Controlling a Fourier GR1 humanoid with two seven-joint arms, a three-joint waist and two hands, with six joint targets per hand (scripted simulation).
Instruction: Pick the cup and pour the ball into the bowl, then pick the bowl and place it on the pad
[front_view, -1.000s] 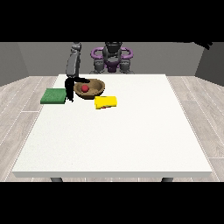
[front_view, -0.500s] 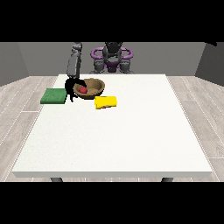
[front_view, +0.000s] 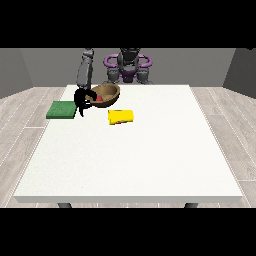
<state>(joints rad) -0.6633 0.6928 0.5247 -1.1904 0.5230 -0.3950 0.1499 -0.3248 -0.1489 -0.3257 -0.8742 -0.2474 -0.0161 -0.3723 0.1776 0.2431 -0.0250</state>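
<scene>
The brown bowl (front_view: 107, 92) is at the table's far left, tilted, with its near-left rim held by the black hand at the view's left (front_view: 81, 98), whose fingers curl round that rim. A red ball (front_view: 100, 99) lies inside the bowl. The green pad (front_view: 61, 109) lies flat just left of that hand. The yellow cup (front_view: 121, 116) lies on its side on the table, in front of the bowl and to its right. No hand shows at the view's right.
The robot's grey and purple torso (front_view: 128, 64) stands behind the table's far edge. The white table (front_view: 135, 160) stretches wide towards the camera.
The bowl has risen slightly and tilted in the hand at the view's left, with the ball still inside. The cup and the pad have not moved.
</scene>
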